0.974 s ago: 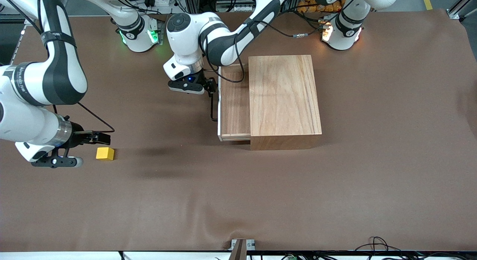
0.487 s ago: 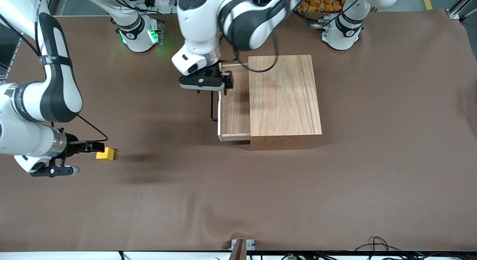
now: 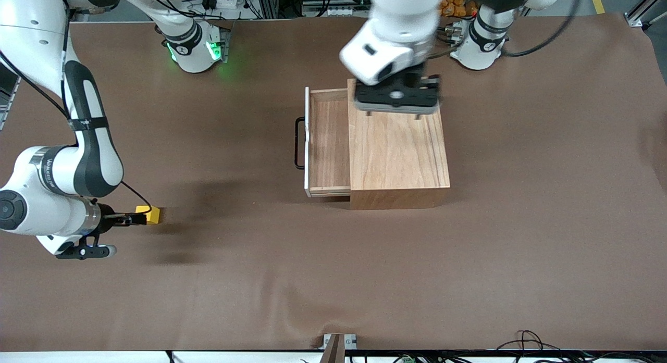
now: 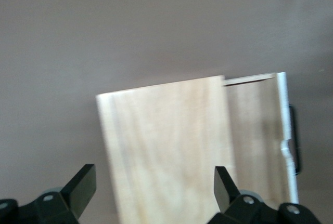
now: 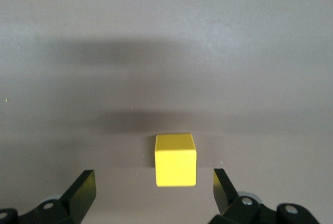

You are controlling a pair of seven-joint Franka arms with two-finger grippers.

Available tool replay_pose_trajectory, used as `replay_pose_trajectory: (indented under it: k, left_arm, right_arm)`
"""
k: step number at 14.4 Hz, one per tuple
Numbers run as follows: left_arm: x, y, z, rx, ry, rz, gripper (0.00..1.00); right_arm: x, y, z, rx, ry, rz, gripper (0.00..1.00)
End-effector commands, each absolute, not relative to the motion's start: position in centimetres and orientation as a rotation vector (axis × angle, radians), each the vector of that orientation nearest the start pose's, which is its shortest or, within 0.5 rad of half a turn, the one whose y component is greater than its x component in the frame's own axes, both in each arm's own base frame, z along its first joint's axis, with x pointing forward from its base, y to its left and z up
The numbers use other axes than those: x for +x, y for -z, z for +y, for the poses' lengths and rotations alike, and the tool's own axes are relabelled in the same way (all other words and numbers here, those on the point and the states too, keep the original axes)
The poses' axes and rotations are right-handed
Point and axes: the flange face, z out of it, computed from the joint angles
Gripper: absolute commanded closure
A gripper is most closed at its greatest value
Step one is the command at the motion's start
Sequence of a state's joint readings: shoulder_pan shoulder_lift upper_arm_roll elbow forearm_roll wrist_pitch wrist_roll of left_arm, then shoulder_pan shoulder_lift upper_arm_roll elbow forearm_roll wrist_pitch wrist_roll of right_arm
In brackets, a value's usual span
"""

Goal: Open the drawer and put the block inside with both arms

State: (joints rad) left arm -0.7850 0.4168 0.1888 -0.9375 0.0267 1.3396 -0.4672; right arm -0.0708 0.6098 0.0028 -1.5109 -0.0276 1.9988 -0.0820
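The drawer [image 3: 328, 141] stands pulled out of the wooden box [image 3: 398, 144], its black loop handle [image 3: 298, 142] toward the right arm's end of the table. My left gripper [image 3: 394, 109] is open and empty, up in the air over the box top [image 4: 166, 151]. The left wrist view also shows the drawer [image 4: 255, 130] and my left gripper [image 4: 153, 193]. The yellow block [image 3: 152, 214] lies on the table. My right gripper [image 3: 134, 218] is open beside it. In the right wrist view the block [image 5: 176, 159] lies just ahead of my right gripper [image 5: 153, 193], in line with the gap between the fingers, untouched.
The brown table cloth [image 3: 333, 269] covers the table. The arm bases [image 3: 193, 50] stand along the edge farthest from the front camera. Cables [image 3: 526, 342] lie at the table edge nearest the front camera.
My left gripper has left the drawer handle, risen and swung over the box top. My right gripper has come lower and closer to the block. The drawer has stayed open.
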Motion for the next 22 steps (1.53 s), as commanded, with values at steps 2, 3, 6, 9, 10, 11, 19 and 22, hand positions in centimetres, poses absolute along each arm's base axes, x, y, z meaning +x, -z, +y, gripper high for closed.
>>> replay_pose_trajectory:
  k: [2, 3, 6, 9, 10, 11, 19, 22]
  left_arm:
    - [54.9, -66.3, -27.4, -3.019, -0.034, 0.087, 0.00]
    - [55.8, -66.9, -23.6, -3.022, -0.056, 0.038, 0.00]
    - [57.4, -68.8, -12.0, -3.054, -0.060, -0.012, 0.00]
    - [57.6, -69.0, -2.4, -3.076, -0.088, -0.068, 0.00]
    - [57.5, -68.9, -0.3, -3.078, -0.098, -0.089, 0.00]
    - [57.2, -68.9, 1.8, -3.080, -0.106, -0.127, 0.00]
    - [53.9, -66.9, 11.6, -3.102, -0.062, -0.212, 0.00]
    - [54.6, -66.5, 10.8, -3.088, -0.048, -0.215, 0.00]
  right_arm:
    - [68.9, -26.7, -6.0, -3.171, -0.176, 0.055, 0.00]
    - [68.8, -26.0, -6.5, -3.175, -0.186, 0.092, 0.00]
    - [68.2, -24.7, -6.4, -3.174, -0.212, 0.105, 0.00]
    - [68.0, -24.5, -6.0, -3.176, -0.212, 0.091, 0.00]
    - [67.7, -24.3, -6.1, -3.173, -0.222, 0.082, 0.00]
    - [67.7, -24.5, -6.3, -3.173, -0.217, 0.084, 0.00]
    - [66.3, -25.7, -7.6, -3.160, -0.227, 0.095, 0.00]
    - [64.4, -24.0, -6.9, -3.163, -0.099, 0.131, 0.00]
